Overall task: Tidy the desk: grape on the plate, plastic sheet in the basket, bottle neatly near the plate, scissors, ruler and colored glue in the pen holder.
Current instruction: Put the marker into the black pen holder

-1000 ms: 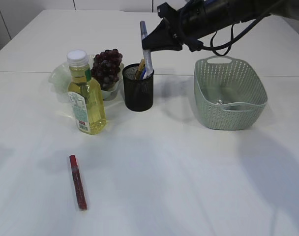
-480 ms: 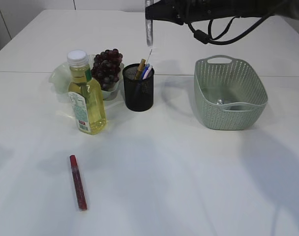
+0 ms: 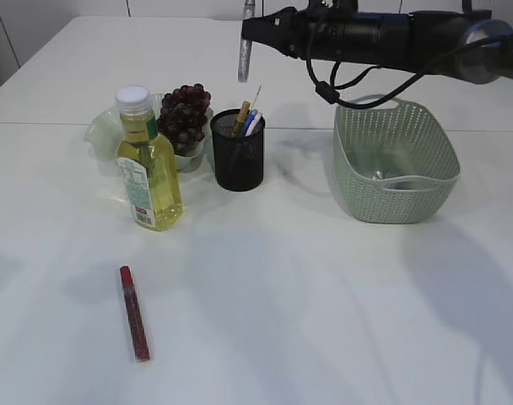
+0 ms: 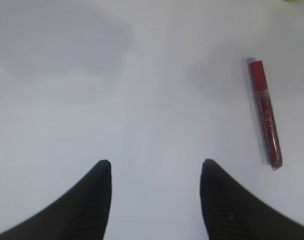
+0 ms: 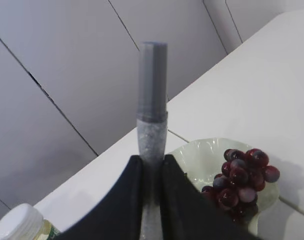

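Note:
My right gripper (image 3: 250,35) is shut on a silver glitter glue tube (image 3: 245,52), which hangs upright in the air above the black mesh pen holder (image 3: 237,156). In the right wrist view the tube (image 5: 152,110) stands clamped between the two black fingers (image 5: 123,200). The holder contains a wooden ruler (image 3: 240,118) and blue-handled scissors (image 3: 252,123). Dark grapes (image 3: 182,114) lie on the pale green plate (image 3: 98,135). The oil bottle (image 3: 149,173) stands in front of the plate. A red glitter glue tube (image 3: 133,312) lies on the table. My left gripper (image 4: 156,167) is open above bare table, left of this tube (image 4: 265,114).
A green basket (image 3: 394,160) stands right of the holder with something pale lying inside it. The right arm (image 3: 383,38) stretches across above the basket. The grapes (image 5: 239,180) and bottle cap (image 5: 17,222) show below the held tube.
My right gripper has risen and moved slightly left with the silver tube, from a tilt with its end close above the holder to upright and higher. The arm is now more level.

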